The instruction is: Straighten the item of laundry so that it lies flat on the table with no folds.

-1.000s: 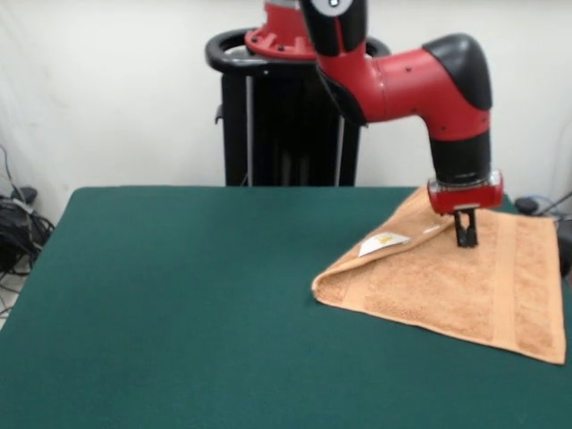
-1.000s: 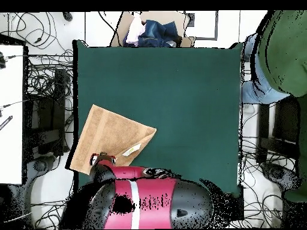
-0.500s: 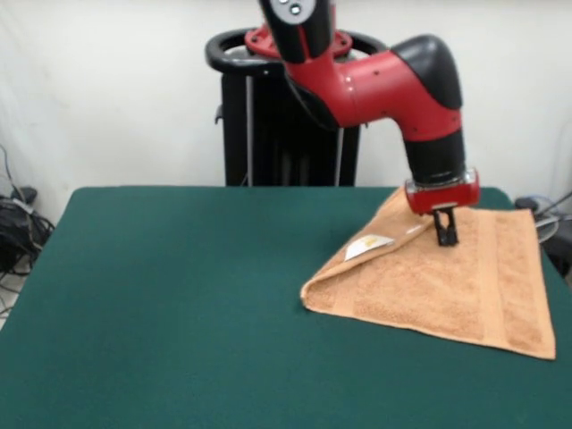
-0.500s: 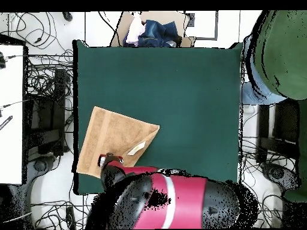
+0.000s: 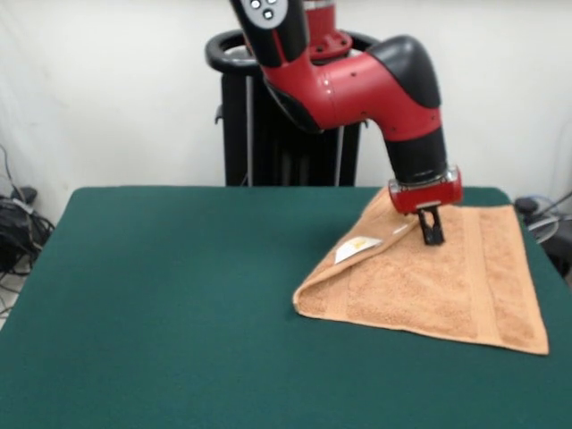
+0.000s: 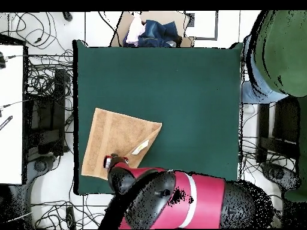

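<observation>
Reaching down from the red and black arm [image 5: 357, 85], the small black hand [image 5: 433, 234] presses its tips together on the peach-orange terry towel [image 5: 429, 281], pinching the cloth near the towel's far edge; in the front view the towel lies toward the right side of the dark green felt worktop [image 5: 161, 304], with one corner folded over so that a doubled flap runs from the hand down to a rounded fold at the towel's left point; a white sewn label [image 5: 356, 249] shows on that flap, just left of the hand; woven band stripes run along the towel's right part, and its nearest right corner lies close to the worktop's right edge; a black pedestal [image 5: 277, 116] stands behind the worktop, against a white wall; dark cables [image 5: 16, 223] hang at the left edge.

Seen from overhead, the towel [image 6: 117, 141] sits at the worktop's [image 6: 180, 90] lower left, tilted, its left edge about level with the worktop's left edge; the label [image 6: 141, 147] lies near the towel's right corner; the hand [image 6: 108, 160] shows only as a red and dark spot at the towel's lower edge, with the arm's bulk [image 6: 180, 200] below it; a cardboard box of clothes [image 6: 153, 30] rests beyond the top edge; a person in a green top [image 6: 282, 48] stands at the upper right; tangled cables [image 6: 42, 78] cover the floor on the left.
</observation>
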{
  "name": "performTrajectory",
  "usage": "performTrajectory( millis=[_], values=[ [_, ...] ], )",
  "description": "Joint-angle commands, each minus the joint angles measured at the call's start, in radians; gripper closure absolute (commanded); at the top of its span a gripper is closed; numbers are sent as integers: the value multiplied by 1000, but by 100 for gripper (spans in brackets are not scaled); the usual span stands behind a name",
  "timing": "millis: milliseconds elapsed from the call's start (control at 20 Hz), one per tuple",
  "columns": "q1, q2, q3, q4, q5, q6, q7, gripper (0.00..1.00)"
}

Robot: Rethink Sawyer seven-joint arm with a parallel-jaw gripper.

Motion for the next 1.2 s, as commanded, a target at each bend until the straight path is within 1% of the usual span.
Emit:
performTrajectory(
  millis=[50, 300, 400, 600, 750, 900, 1050, 1200],
  values=[
    [-34, 61, -34, -69, -6, 72, 126, 100],
    [-37, 18, -25, -45, 5, 113, 130, 100],
    [-42, 24, -27, -56, -1, 118, 120, 100],
    [-86, 56, -33, -72, -51, 116, 90, 100],
    [-122, 40, -33, -50, -84, 131, 78, 100],
    [-155, 34, -28, -49, -111, 162, 63, 100],
    [-180, 10, -17, -48, -122, 207, 54, 100],
    [-200, 9, -4, -65, -130, 246, 44, 100]
  ],
)
